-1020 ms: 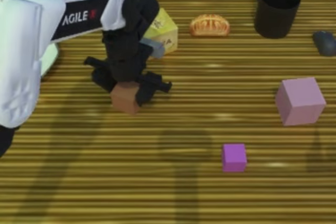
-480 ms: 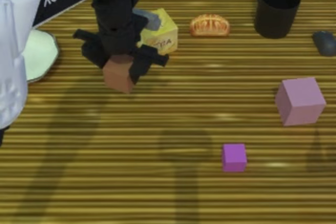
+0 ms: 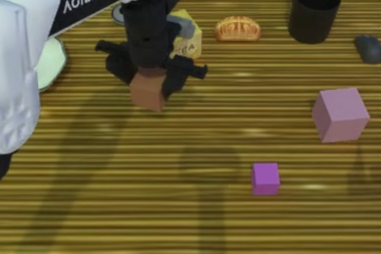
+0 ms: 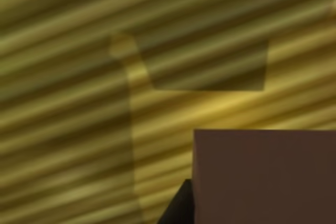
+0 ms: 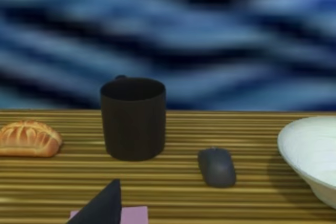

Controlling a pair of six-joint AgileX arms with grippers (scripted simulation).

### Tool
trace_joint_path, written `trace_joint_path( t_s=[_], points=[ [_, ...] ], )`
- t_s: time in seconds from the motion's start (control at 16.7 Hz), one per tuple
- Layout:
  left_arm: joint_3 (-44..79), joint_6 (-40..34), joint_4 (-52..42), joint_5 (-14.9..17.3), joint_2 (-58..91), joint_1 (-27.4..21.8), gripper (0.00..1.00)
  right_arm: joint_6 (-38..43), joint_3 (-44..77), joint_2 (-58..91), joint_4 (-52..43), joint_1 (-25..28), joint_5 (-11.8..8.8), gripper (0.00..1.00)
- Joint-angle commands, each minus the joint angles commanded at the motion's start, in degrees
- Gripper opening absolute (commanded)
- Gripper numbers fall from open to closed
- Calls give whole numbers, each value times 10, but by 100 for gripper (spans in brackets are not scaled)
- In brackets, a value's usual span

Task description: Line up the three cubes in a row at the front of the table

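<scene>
My left gripper point(image 3: 149, 81) is shut on the brown cube point(image 3: 146, 93) and holds it above the table point(image 3: 119, 206) at the back left, close to the yellow box. In the left wrist view the brown cube point(image 4: 262, 177) fills the near corner, and its shadow lies on the wood. The small magenta cube point(image 3: 265, 178) rests right of centre near the front. Farther back at the right edge sits the larger pale pink cube point(image 3: 340, 114). My right arm is outside the top view. Only a dark wedge of my right gripper point(image 5: 102, 207) shows, just over the pale pink cube point(image 5: 135, 216).
A yellow "TEA" box point(image 3: 189, 38) stands right behind the left gripper. Along the back lie a bread roll point(image 3: 237, 28), a black mug point(image 3: 314, 10) and a dark mouse point(image 3: 369, 47). A pale plate point(image 3: 50, 60) sits at the left, a white bowl point(image 5: 310, 156) beyond the right edge.
The left gripper has carried the brown cube up and toward the back of the table, first leftward, then a little to the right. The other two cubes have stayed put.
</scene>
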Motion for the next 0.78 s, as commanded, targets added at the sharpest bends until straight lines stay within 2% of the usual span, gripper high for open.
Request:
trace_joint_path(
  t_s=[0.54,0.78],
  points=[
    [-67,-345,2,-5,-57,-156,0,0,0,0,0,0,0,100],
    [-87,-414,7,-7,-79,-195,0,0,0,0,0,0,0,100]
  ],
)
